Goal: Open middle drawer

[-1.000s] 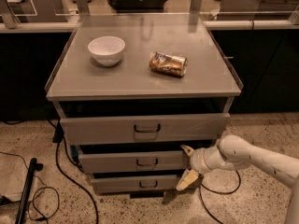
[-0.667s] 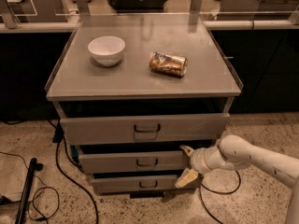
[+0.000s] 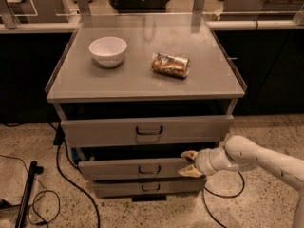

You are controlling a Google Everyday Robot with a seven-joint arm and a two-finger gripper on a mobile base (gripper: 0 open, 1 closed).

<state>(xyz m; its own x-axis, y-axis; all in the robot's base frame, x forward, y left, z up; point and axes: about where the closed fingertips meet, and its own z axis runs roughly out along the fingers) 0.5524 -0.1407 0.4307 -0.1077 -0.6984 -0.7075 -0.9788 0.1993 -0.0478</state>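
Smooth plastic tool (image 3: 182, 164) at matt grey metal middle drawer (image 3: 133, 169); glossy white bowl (image 3: 108, 50).

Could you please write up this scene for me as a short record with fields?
Cabinet top: white bowl on the left, can lying on its side on the right, apart
Middle drawer: appears slightly pulled out, dark gap above it
Tool: at the middle drawer's right end, against its front
Arm: reaches in from the right
Floor: dark cables on the left
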